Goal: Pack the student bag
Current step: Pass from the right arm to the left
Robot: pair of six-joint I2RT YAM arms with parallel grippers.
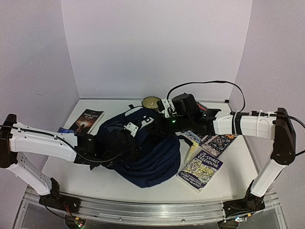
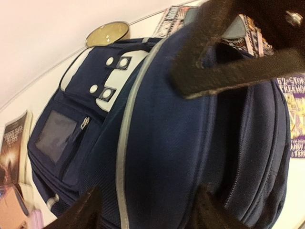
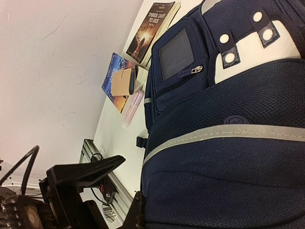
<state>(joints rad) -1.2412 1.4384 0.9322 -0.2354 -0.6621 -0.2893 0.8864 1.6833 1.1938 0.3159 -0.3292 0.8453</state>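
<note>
The student bag [image 1: 152, 157] lies in the middle of the table, navy with a white snap patch [image 2: 95, 67] and a grey stripe. My left gripper [image 1: 125, 144] is at the bag's left side. In the left wrist view it [image 2: 147, 217] is open, with its fingers [image 2: 86, 212] spread across a bulge of the bag's fabric. My right gripper [image 1: 158, 125] is at the bag's far top edge. In its own view its fingers can't be made out. Its fingers [image 2: 228, 71] converge on the bag's upper edge.
The book "Three Days to See" [image 1: 88, 120] lies far left, beside a blue book with a tan pouch [image 3: 119, 81]. A round gold tin [image 1: 151, 101] is at the back. The "52-Storey Treehouse" book [image 1: 202, 168], a patterned book [image 1: 217, 141] and a yellow item [image 1: 192, 151] lie to the right.
</note>
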